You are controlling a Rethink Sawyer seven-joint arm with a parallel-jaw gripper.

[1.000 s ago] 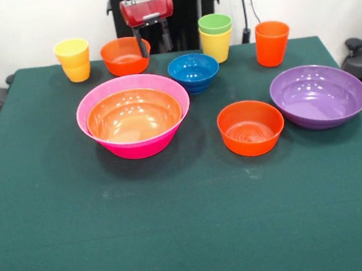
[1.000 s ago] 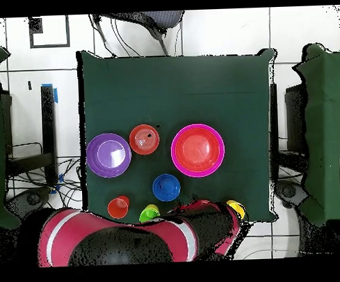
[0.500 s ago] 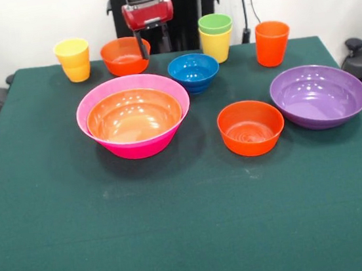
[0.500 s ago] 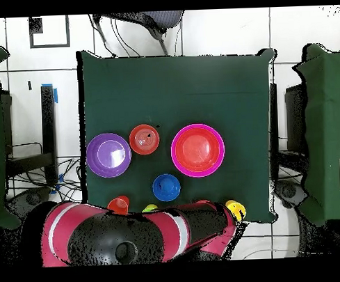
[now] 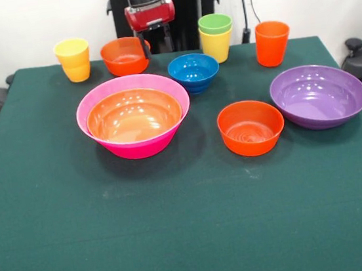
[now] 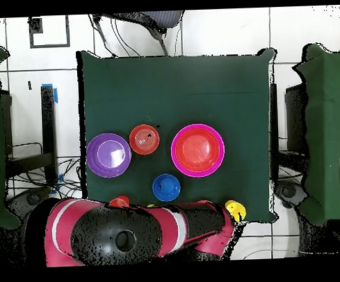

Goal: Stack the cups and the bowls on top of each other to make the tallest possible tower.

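Front view shows the gripper [image 5: 154, 41] raised at the table's [image 5: 181, 241] far edge, its red body above and just to the right of the small orange bowl [image 5: 124, 55]. Two dark fingers show, spread apart, the left one at that bowl's right rim; nothing appears to be held.

The tower has barely begun: the wide orange bowl [image 5: 133, 115] sits nested in the pink bowl [image 5: 91, 105] left of the table's centre. Along the far edge stand a yellow cup [image 5: 74, 59], the small orange bowl, a green cup [image 5: 215, 23] nested in a second yellow cup [image 5: 216, 45], and the tall orange cup [image 5: 271, 43] toward the far right corner. The blue bowl [image 5: 194, 72] sits just inward of that row; another small orange bowl [image 5: 251, 127] and the purple bowl [image 5: 319, 95] lie toward the right edge.

The relation that matters: the far small orange bowl lies just to the left of the gripper, its right rim nearest (a round thing, so no long axis to align). A move right, toward the blue bowl, looks like the likely next move.
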